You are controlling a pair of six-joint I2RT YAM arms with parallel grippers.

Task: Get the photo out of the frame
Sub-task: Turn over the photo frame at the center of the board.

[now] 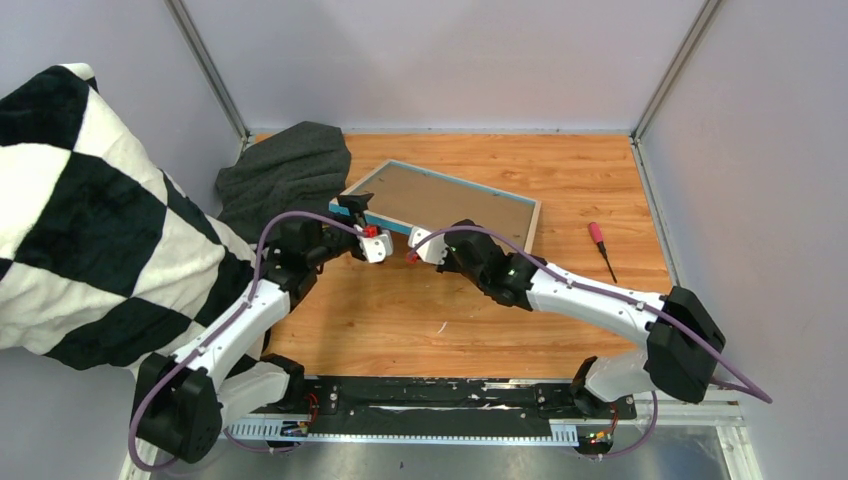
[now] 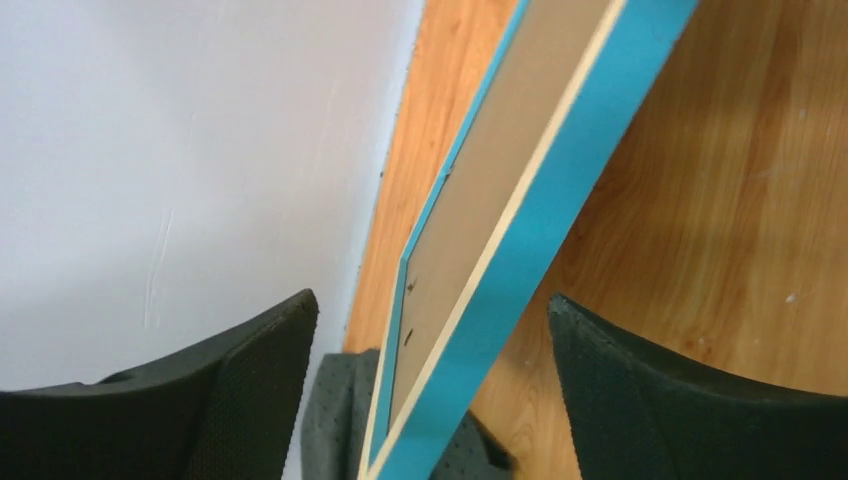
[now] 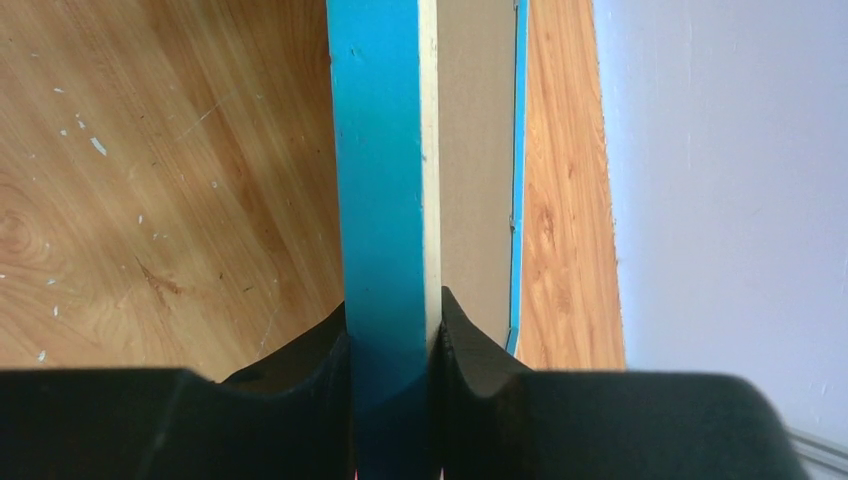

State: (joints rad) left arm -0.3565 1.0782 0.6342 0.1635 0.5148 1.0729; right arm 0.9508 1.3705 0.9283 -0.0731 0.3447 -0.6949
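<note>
Black-and-white checkered cushion fills the left side; grey cloth bunched at the table's far left corner. Frame mid-table, back up, brown backing board showing, near edge tipped up; right gripper nearly closed, pinching that near rail. Left gripper wide open, fingers straddling the rail by the frame's left corner, gaps either side; red-handled screwdriver lies well to the right.

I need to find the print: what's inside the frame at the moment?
Only the plain brown backing board shows inside the frame, whose back is turned up toward the top camera. The photo cannot be seen; if it is in there, the board covers it.
</note>
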